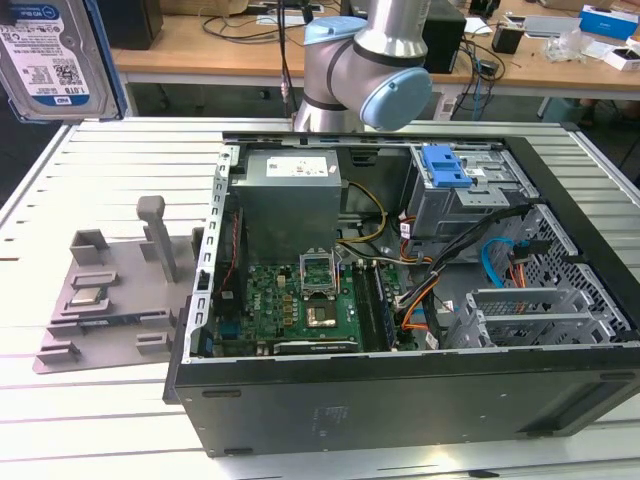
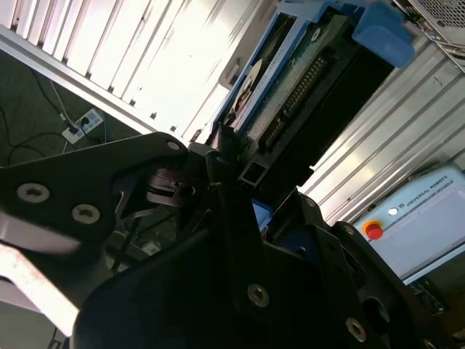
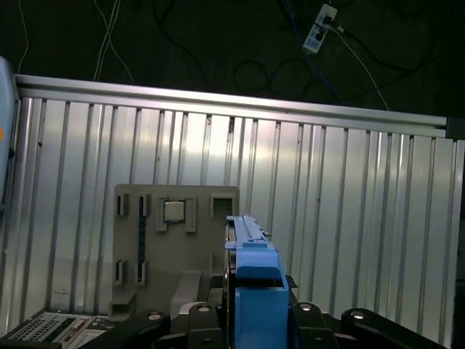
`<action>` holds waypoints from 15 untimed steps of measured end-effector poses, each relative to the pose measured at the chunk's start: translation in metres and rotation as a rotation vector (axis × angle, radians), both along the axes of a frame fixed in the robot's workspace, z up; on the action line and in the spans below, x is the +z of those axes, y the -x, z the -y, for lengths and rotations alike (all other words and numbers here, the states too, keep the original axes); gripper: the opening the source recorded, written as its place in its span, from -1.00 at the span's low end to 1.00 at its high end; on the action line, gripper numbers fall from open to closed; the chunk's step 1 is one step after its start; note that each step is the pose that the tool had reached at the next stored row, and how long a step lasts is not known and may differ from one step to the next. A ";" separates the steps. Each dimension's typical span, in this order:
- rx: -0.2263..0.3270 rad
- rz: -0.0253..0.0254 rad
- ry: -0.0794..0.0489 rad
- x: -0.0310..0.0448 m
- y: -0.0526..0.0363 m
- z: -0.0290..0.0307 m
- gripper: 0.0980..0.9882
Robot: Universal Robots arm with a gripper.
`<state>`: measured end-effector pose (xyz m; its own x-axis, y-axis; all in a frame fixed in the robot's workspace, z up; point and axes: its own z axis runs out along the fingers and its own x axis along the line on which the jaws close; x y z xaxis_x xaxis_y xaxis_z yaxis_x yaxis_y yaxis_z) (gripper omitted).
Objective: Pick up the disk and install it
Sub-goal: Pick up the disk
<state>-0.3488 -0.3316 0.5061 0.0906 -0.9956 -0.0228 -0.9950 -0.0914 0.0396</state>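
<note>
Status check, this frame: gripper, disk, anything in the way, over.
Copy: gripper shut on the disk. It hangs at the exterior view's left, outside the computer case. Beneath it, grey fixture on the table.

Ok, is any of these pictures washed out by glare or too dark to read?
In the second wrist view, glare bleaches the ribbed table beside the disk. In the first wrist view the floor beyond the table is very dark. The exterior view is evenly lit, the computer case readable.

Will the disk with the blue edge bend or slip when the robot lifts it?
Probably stiff: the disk looks like a flat metal slab and shows no sag. Slipping seems unlikely, since the pincer clamps its blue frame.
</note>
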 end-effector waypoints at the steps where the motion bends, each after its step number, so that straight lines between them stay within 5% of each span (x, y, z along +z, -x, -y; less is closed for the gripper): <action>1: 0.000 0.0000 0.000 0.0000 0.0000 0.0000 -0.39; 7: 0.000 -0.0001 0.000 0.0000 -0.0115 0.0000 -0.39; 15: 0.000 -0.0007 0.000 0.0000 -0.0562 0.0000 -0.39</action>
